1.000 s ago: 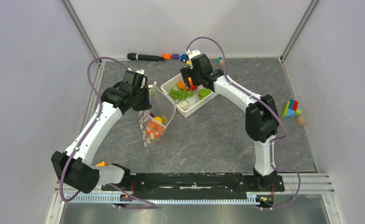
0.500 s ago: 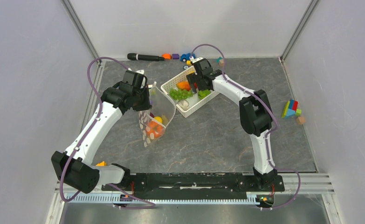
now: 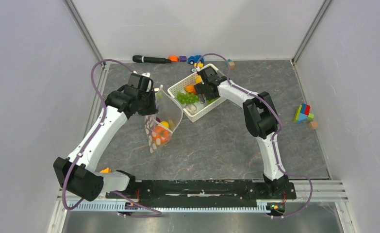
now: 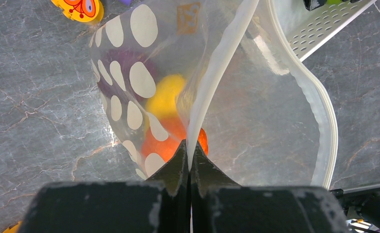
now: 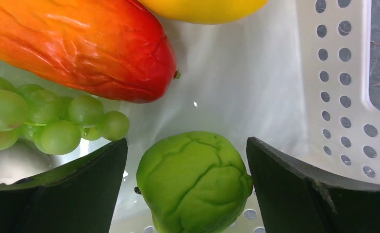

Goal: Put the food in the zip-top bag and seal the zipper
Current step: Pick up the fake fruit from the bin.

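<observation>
Left gripper (image 4: 188,148): jaws clenched on bag (image 4: 270,126) rim, holding mouth open for loading. Right gripper (image 5: 187,160): jaws released, straddling 1 green vegetable (image 5: 194,187) in basket (image 5: 345,87).

White arms (image 3: 98,133), black joints (image 3: 268,119), purple cables (image 3: 91,75)

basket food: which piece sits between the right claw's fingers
The round green lumpy piece; the grapes and red-orange piece lie beyond the open right claw.
</observation>
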Available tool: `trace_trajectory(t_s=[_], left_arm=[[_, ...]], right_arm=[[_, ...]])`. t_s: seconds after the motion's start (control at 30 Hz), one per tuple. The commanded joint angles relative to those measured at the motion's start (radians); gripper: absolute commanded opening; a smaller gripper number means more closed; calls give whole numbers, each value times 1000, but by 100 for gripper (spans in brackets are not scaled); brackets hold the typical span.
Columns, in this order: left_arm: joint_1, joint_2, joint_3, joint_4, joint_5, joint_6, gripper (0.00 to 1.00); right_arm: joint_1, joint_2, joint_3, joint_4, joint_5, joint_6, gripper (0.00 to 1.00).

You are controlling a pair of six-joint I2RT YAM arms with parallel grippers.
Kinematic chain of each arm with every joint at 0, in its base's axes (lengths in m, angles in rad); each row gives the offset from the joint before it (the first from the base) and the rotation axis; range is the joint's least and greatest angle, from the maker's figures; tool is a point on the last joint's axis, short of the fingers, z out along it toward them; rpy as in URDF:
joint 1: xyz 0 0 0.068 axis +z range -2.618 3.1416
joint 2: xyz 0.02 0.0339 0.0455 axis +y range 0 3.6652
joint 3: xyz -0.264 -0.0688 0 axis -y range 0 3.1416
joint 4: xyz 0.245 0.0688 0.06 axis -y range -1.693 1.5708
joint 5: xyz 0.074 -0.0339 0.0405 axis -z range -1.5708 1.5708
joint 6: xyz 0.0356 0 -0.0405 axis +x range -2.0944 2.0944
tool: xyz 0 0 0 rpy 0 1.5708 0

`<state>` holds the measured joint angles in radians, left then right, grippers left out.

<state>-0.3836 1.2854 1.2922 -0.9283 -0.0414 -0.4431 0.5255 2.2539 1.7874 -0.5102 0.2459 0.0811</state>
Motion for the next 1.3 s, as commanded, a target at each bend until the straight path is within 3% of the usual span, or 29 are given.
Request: trace_trajectory(t_s=[0.0, 0.2, 0.37, 0.53, 0.97, 1.13, 1.27], left_arm=[[0, -10, 2, 28, 21, 37, 2], [0, -5, 2, 27, 26, 37, 2], [1, -9, 2, 27, 26, 37, 2], [1, -11, 2, 29, 25, 37, 2], [-1, -8, 3, 26, 29, 39, 2], [1, -9, 4, 27, 29, 43, 2], [1, -6, 4, 26, 32, 43, 2]], right_arm=[[-4, 19, 44, -5, 9, -1, 98], [-4, 7, 46, -4, 6, 10, 86], [-3, -28, 25, 15, 5, 31, 51], [-4, -73, -6, 51, 15, 51, 36], [-3, -339, -219, 278, -23, 72, 23], [-5, -483, -392, 467, -226, 48, 23], [-4, -587, -503, 639, -472, 56, 22]])
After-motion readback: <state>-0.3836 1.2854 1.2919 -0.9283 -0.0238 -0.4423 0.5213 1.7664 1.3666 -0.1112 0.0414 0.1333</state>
